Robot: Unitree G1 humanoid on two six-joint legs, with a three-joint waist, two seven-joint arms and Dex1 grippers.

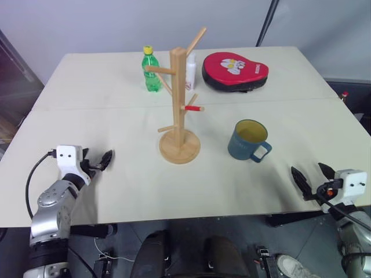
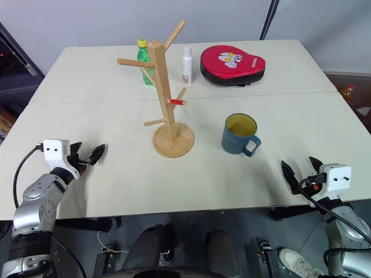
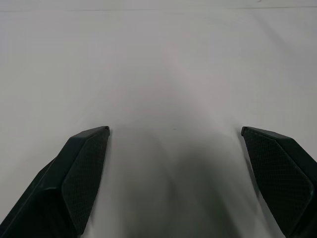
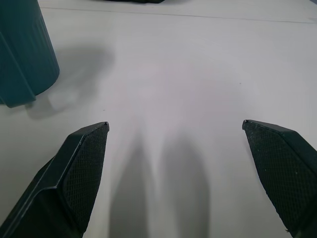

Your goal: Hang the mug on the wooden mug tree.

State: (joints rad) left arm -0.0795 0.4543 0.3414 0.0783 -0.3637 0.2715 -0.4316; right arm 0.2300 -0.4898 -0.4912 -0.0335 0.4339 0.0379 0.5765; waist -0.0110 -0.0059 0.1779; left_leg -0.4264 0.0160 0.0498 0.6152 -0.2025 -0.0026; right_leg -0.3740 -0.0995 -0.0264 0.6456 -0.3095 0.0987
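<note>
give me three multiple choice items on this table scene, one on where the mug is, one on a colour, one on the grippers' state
1. Where does the mug stand?
A. on the table, to the right of the wooden mug tree
B. hung on a peg
C. behind the green bottle

2. What colour is the mug's inside?
A. white
B. yellow
C. red

3. How are the left gripper and right gripper?
A. both open and empty
B. the right shut on the mug
C. both shut

Key: A, the mug sits upright on the table beside the tree's base; B, its inner wall is yellow; A, both pairs of fingers stand apart with nothing between.
</note>
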